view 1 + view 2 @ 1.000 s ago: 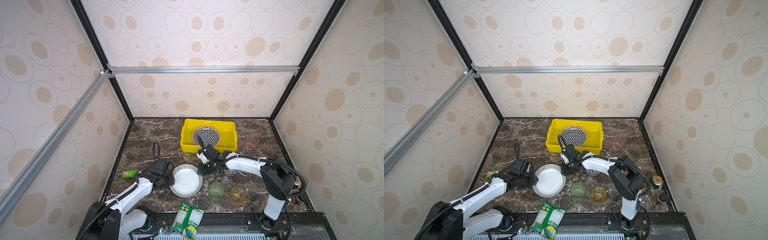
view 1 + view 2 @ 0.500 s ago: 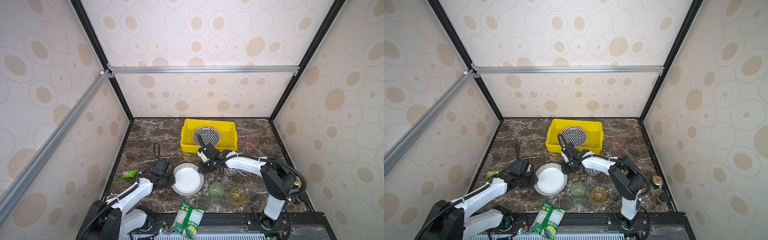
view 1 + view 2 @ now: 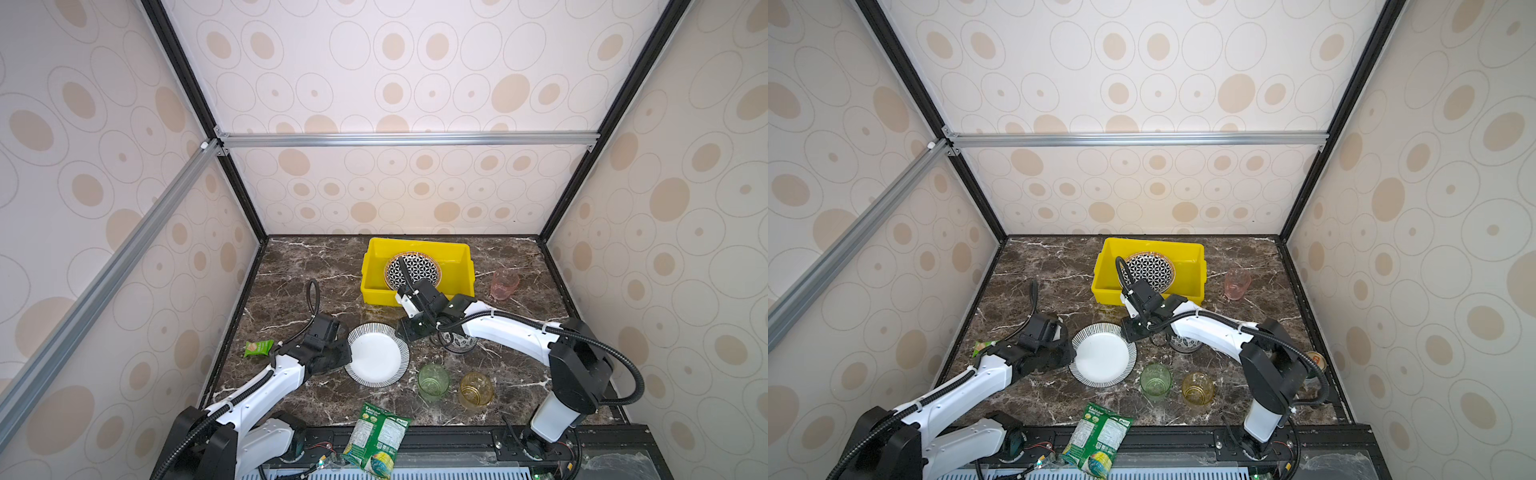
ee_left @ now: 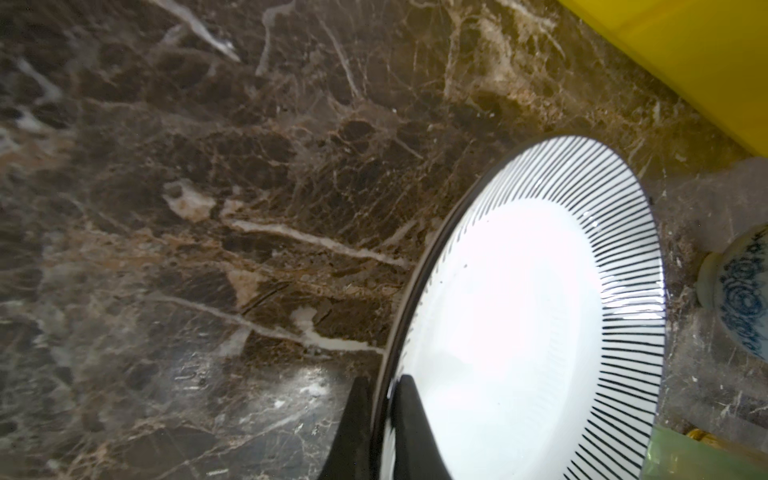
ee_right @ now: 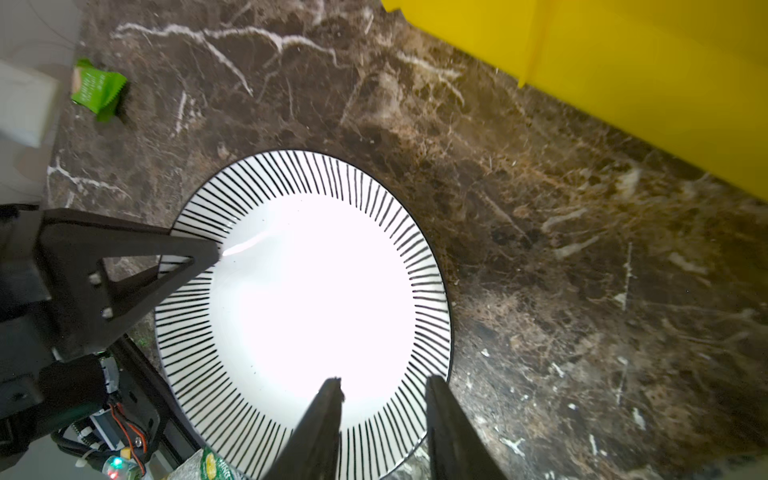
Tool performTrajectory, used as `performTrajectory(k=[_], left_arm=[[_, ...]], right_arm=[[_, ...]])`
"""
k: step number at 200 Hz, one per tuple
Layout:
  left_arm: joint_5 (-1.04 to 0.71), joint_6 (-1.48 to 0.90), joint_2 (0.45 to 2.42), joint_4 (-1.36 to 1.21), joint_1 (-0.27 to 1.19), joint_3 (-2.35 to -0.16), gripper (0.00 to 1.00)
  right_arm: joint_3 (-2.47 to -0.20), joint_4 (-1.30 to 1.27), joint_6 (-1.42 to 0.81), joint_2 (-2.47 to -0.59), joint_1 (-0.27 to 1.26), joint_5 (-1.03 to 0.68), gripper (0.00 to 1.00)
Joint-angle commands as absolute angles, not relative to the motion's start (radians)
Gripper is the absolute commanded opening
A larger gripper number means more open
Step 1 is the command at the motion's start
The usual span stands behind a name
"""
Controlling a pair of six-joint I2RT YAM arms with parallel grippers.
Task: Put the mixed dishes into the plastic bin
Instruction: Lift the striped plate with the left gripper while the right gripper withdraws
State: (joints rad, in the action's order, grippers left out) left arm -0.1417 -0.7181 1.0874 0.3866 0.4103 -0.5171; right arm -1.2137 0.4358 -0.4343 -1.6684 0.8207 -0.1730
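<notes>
While L gripper (image 4: 382,382) is clamped tight on the left rim of the round white ceramic plate w/ black-striped border (image 3: 378,355), a finger on each face of the rim, R gripper (image 5: 382,384) stands part open at the plate's opposite side. One R finger is over the striped border, the other just outside the edge, gripping nothing.

Striped plate is mid-surface on the dark brown marble tabletop (image 3: 311,270), a bit toward the front-left corner; can't tell if it's lifted off.

Bright yellow rectangular plastic bin (image 3: 378,296) sits at the middle of the back edge w/ a round black-white geometric plate (image 3: 424,270) inside. Pink glass tumbler (image 3: 504,284) stands just right of the bin. Blue floral ceramic bowl (image 3: 457,344) is partly hidden under the R arm, nr the striped plate. Green glass tumbler (image 3: 433,381) & amber glass tumbler (image 3: 476,388) stand side by side nr the front edge.
</notes>
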Motion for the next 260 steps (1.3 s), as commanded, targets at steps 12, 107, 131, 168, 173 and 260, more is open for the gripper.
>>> performTrajectory(k=[12, 107, 131, 168, 173, 260], left_arm=[[-0.029, -0.688, 1.059, 0.470, 0.410, -0.586, 0.00], [0.010, -0.635, 1.014, 0.581, 0.409, -0.808, 0.00], [0.017, -0.626, 1.023, 0.592, 0.409, -0.852, 0.00], [-0.001, -0.605, 1.046, 0.592, 0.408, -0.926, 0.00], [-0.003, -0.602, 1.049, 0.592, 0.408, -0.938, 0.00], [-0.043, -0.529, 1.222, 0.537, 0.408, -1.196, 0.00]], right_arm=[[-1.234, 0.483, -0.411, -1.598, 0.830, -0.116, 0.38], [-1.180, 0.535, -0.387, -1.362, 0.825, 0.090, 0.48], [-1.161, 0.553, -0.383, -1.310, 0.812, 0.130, 0.49], [-1.124, 0.581, -0.383, -1.236, 0.764, 0.160, 0.49], [-1.117, 0.584, -0.383, -1.225, 0.758, 0.162, 0.49], [-1.063, 0.623, -0.399, -1.122, 0.662, 0.169, 0.50]])
